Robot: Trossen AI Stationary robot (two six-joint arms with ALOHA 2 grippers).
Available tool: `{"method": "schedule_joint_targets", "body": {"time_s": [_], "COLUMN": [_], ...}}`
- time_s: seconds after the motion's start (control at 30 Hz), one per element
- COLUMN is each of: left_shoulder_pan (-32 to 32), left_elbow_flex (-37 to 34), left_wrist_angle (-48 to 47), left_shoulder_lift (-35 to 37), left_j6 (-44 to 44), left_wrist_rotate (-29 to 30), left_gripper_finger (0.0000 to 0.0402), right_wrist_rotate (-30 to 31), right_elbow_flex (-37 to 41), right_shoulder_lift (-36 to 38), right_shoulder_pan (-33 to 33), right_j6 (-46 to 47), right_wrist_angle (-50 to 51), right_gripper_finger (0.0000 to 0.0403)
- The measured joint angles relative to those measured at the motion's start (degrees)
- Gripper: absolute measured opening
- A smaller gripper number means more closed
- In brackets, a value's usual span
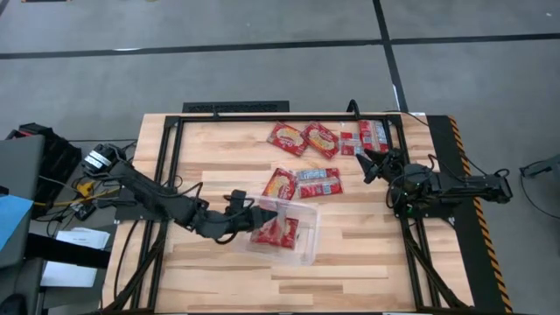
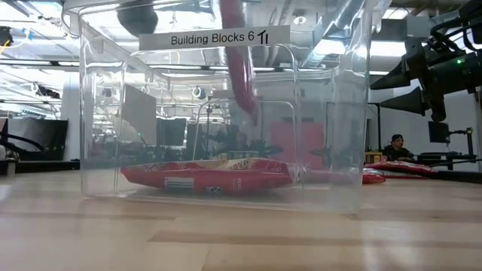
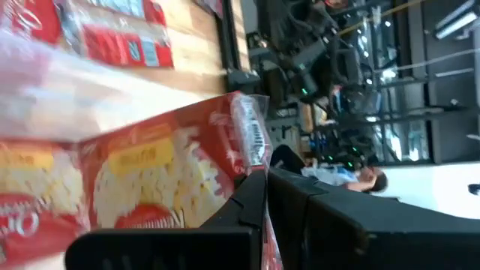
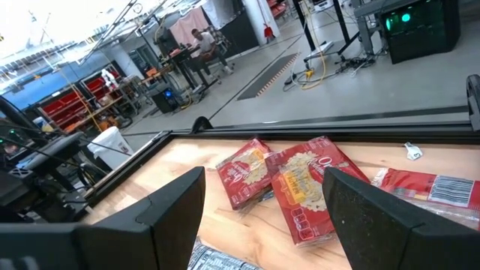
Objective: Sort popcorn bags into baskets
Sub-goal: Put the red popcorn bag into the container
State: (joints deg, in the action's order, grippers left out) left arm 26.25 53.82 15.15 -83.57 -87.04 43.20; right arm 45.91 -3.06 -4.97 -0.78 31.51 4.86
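A wooden table (image 1: 219,166) holds a clear plastic tub (image 1: 308,229) near the middle of its front half, with red popcorn bags scattered toward the far right corner.

The left gripper (image 1: 248,207) reaches over the tub's left rim, clamped on the edge of a red popcorn bag (image 1: 281,185) that hangs part way over the tub. In the left wrist view the bag (image 3: 150,172) fills the space just ahead of the dark fingers (image 3: 247,202), which pinch its crimped end seam. In the low view the same bag (image 2: 239,68) dangles down inside the tub's walls, not yet at the bottom. One bag (image 2: 207,175) already lies flat on the tub floor.

The right gripper (image 1: 371,166) hovers near the table's right edge with its fingers spread apart and nothing between them. Below it, in the right wrist view, two bags (image 4: 307,184) lie side by side on the wood. About six bags remain on the table outside the tub, between the tub and the far edge.

The bags look light, thin and floppy, with slick plastic wrap that could slide between the fingers. Their contents seem flat and not fragile. The sealed end seam or a corner appears the safest place to grip, since a bag lying flat offers little height to grasp.
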Motion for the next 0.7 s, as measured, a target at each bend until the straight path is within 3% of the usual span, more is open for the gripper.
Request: {"method": "schedule_joint_targets", "body": {"time_s": [0.23,0.57,0.7], "left_shoulder_pan": [-2.9,-4.7,-5.3], "left_elbow_flex": [0.0,0.0,0.0], "left_wrist_angle": [0.5,13.0,13.1], "left_shoulder_lift": [-1.4,-10.3,-11.2], "left_j6": [0.2,-2.4,-2.0], "left_wrist_rotate": [-4.4,-9.1,-9.5], "left_gripper_finger": [0.0000,0.0000,0.0000], "right_wrist_rotate": [0.0,-0.1,-0.1], "right_elbow_flex": [0.0,0.0,0.0], "right_shoulder_lift": [0.0,-0.8,-1.4], "right_shoulder_pan": [0.0,0.0,0.0], "right_j6": [0.0,0.0,0.0], "right_wrist_angle": [0.0,-0.1,-0.1], "right_gripper_finger": [0.0295,0.0295,0.0295]}}
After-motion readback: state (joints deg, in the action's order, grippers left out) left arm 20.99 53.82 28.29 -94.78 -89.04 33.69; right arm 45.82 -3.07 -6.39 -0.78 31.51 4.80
